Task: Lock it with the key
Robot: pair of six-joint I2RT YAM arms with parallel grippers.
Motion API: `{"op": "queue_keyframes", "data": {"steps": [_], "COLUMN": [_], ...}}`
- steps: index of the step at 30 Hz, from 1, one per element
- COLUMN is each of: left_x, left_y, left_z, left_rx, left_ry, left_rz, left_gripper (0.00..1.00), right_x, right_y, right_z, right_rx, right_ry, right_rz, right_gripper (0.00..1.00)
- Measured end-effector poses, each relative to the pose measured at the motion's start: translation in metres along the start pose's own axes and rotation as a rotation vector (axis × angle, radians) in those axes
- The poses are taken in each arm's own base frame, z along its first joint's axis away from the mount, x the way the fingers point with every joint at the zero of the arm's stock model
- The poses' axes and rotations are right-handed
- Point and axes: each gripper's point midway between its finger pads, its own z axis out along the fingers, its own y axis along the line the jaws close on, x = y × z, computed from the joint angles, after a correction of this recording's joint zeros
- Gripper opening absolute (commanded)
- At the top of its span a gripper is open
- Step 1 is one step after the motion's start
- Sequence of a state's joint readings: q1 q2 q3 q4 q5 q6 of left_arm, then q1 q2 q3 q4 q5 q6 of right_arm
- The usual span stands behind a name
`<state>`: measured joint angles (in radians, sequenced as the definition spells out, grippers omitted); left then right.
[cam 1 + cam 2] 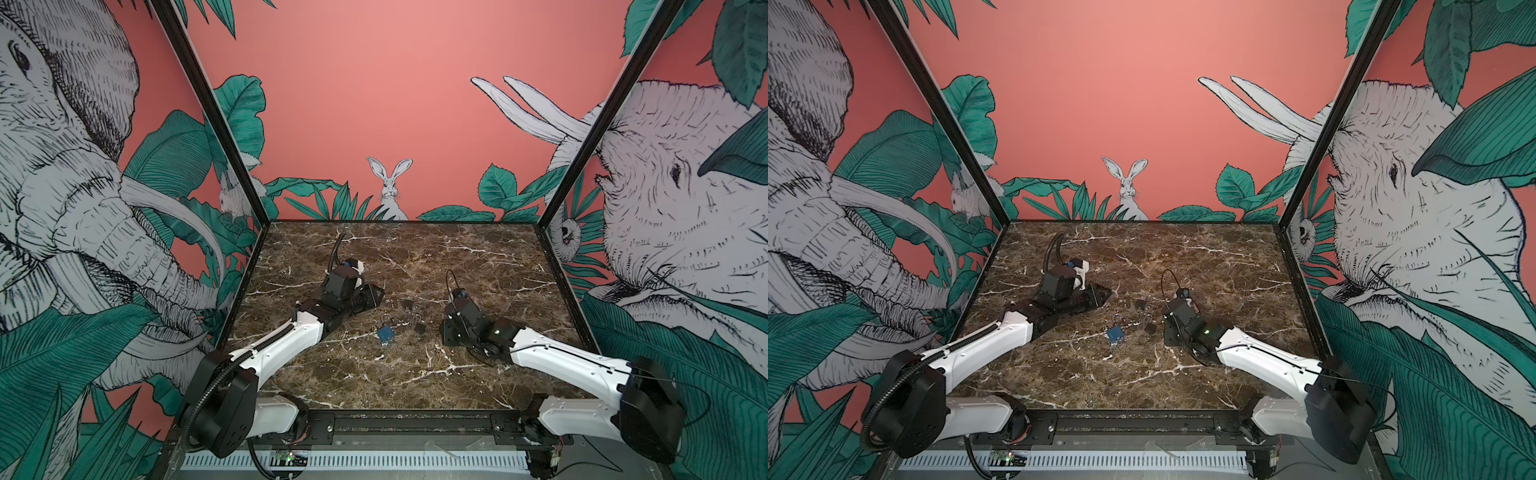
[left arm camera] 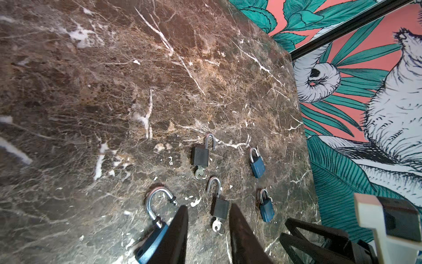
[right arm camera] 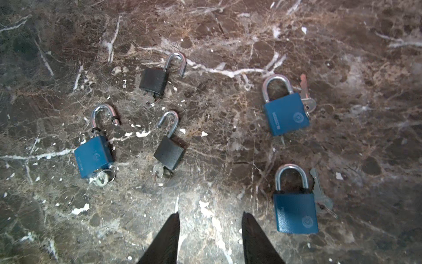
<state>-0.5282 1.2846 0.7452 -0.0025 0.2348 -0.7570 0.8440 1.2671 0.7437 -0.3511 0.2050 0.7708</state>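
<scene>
Step looks like lock selection: left end effector (image 2: 208,205) and right end effector (image 3: 211,214) both part-open, empty, over bench (image 3: 342,45); open black padlock (image 3: 169,153), key (image 3: 157,170) inserted, lies between them, likely needs body pinned, shackle pressed home, key turned.

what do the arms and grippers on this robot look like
The left arm and right arm both have white shells on the long links and black joint housings. A black corrugated conduit runs along the left arm, and a thin black cable loops by the right one's wrist. The left gripper and right gripper each have two black fingers tapering to points.
</scene>
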Motion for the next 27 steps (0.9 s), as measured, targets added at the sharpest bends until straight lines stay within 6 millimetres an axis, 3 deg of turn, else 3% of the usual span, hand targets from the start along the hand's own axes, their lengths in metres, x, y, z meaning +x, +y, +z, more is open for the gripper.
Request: {"op": "queue_keyframes", "data": {"steps": [3, 5, 9, 15, 20, 27], "left_x": [0.0, 0.002, 0.01, 0.012, 0.012, 0.014], "left_y": [0.002, 0.005, 0.015, 0.02, 0.019, 0.022], "left_z": [-0.004, -0.005, -0.009, -0.016, -0.022, -0.022], "left_rx": [0.002, 0.0, -0.011, -0.009, 0.007, 0.007], "left_ry": [-0.005, -0.004, 0.0, -0.014, -0.034, -0.035], "left_rz": [-0.001, -0.004, -0.014, -0.022, -0.02, -0.027], "left_gripper": [0.34, 0.34, 0.34, 0.34, 0.35, 0.35], "right_x": [-0.003, -0.004, -0.007, -0.008, -0.004, -0.003], "right_y": [0.009, 0.014, 0.028, 0.045, 0.047, 0.046], "right_z": [0.012, 0.021, 0.036, 0.059, 0.078, 0.089], "right_rx": [0.024, 0.047, 0.076, 0.113, 0.163, 0.205], "right_ry": [-0.012, -0.018, -0.03, -0.036, -0.026, -0.034], "right_rz": [0.01, 0.02, 0.019, 0.033, 0.042, 0.058], "right_gripper": [0.5, 0.59, 0.62, 0.58, 0.56, 0.56]}}
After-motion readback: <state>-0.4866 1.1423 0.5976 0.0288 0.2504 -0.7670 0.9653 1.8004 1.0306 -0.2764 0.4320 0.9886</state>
